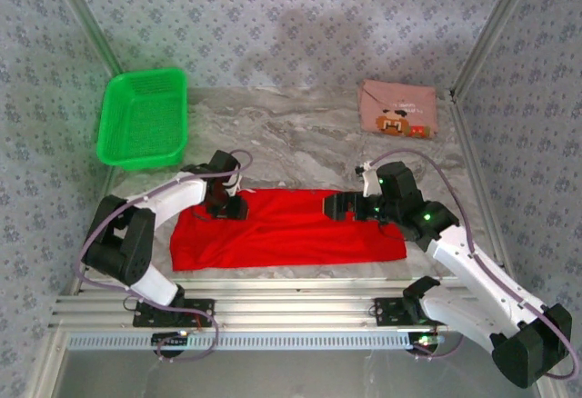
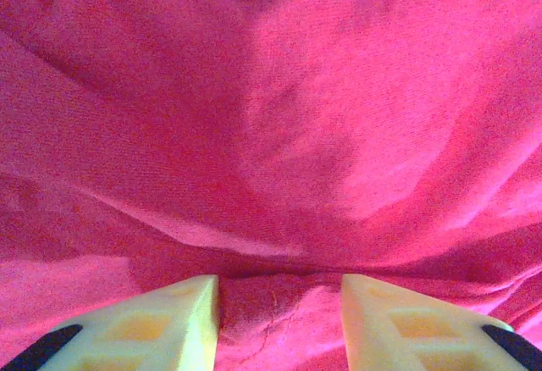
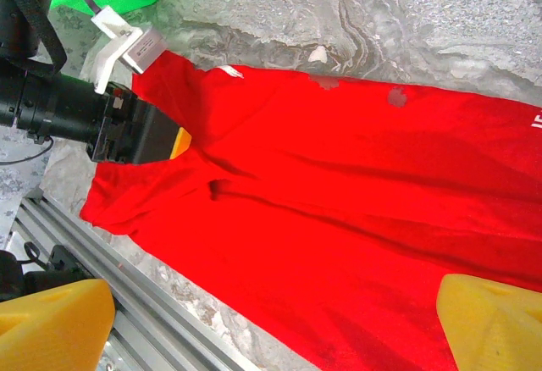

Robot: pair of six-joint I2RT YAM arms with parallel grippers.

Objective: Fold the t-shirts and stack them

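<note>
The bright red t-shirt (image 1: 291, 230) lies spread flat across the middle of the table, its print hidden. My left gripper (image 1: 227, 205) is down on the shirt's left part, well in from its edge. Its fingers (image 2: 199, 312) stand apart with a low ridge of red cloth (image 2: 279, 320) between them, not pinched. My right gripper (image 1: 332, 205) hovers open over the shirt's far right part, its yellow fingers (image 3: 487, 320) wide apart above the red cloth (image 3: 339, 218). The dusty pink t-shirt (image 1: 397, 109) lies folded at the back right, brown creature print up.
A green mesh basket (image 1: 144, 116) stands at the back left. Aluminium rails (image 1: 291, 312) run along the table's near edge just below the red shirt's hem. Bare marble table (image 1: 291, 134) lies between the red shirt and the back wall.
</note>
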